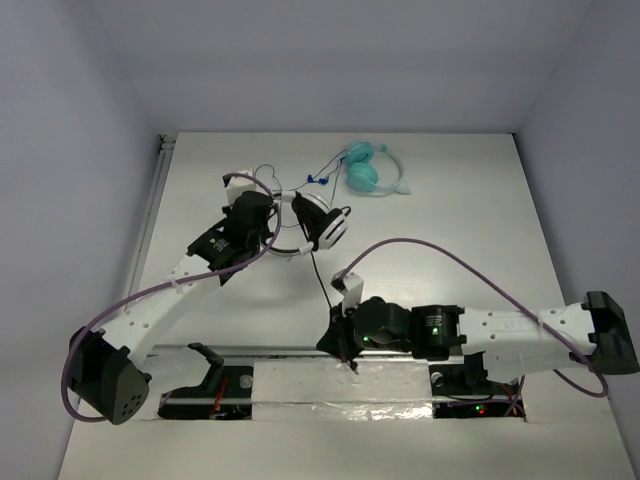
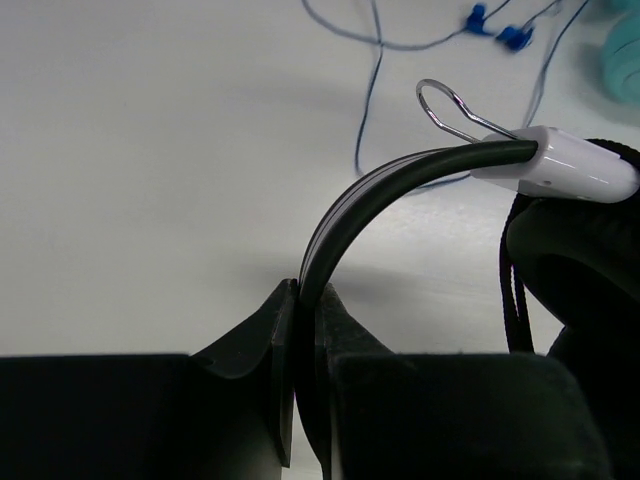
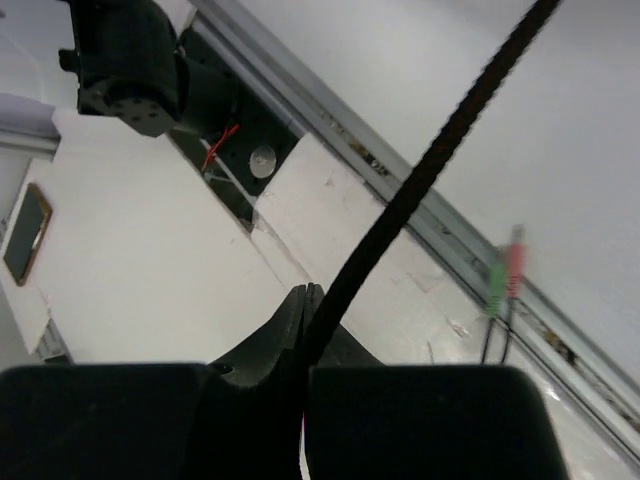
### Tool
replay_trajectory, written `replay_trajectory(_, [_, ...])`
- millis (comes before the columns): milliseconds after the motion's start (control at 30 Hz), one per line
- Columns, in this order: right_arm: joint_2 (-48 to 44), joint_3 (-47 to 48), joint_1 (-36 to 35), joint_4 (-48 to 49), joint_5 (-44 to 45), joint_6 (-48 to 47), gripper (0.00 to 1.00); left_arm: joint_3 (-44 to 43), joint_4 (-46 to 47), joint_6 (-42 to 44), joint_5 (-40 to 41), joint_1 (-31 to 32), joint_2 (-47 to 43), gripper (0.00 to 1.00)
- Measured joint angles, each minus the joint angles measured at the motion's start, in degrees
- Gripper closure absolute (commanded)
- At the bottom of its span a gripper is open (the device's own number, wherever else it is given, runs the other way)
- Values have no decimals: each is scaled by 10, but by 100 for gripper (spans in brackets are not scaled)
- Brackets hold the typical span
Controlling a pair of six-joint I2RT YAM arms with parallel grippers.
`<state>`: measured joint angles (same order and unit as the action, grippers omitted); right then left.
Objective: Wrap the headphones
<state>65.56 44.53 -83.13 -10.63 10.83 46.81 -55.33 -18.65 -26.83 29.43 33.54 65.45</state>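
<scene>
The headphones [image 1: 318, 222] with white earcups and a black-and-white headband [image 2: 345, 215] are held up above mid table. My left gripper [image 2: 305, 300] is shut on the headband; in the top view it [image 1: 268, 240] sits just left of the earcups. A black ear pad [image 2: 575, 250] shows at the right of the left wrist view. The thin dark cable [image 1: 322, 280] runs from the earcups toward the near edge. My right gripper [image 3: 315, 310] is shut on this cable [image 3: 420, 180] near its end; in the top view it [image 1: 345, 355] is by the front rail. The cable's green and pink plugs [image 3: 505, 275] hang beside it.
Smaller teal headphones [image 1: 365, 172] with a thin cable and blue plugs [image 1: 318, 181] lie at the back of the table; the blue plugs [image 2: 495, 28] also show in the left wrist view. A metal rail and foil-taped strip [image 1: 350, 380] run along the near edge between the arm bases.
</scene>
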Motion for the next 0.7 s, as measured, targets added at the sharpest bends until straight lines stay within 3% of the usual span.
replay_trajectory(167, [-22,87,1,-134,64,-34,100,63,-4,-12,-10,10,-10,100])
replay_trajectory(333, [-21,153,1,-227,137,-78,100,86,-12,-22,-15,63,-34,100])
replay_trajectory(533, [-1,221,9,-301,235,-131,100,86,-33,-33,-15,153,-33,100])
replay_trajectory(700, [14,258,56,-331,305,-179,100,86,-70,-35,-38,174,-38,100])
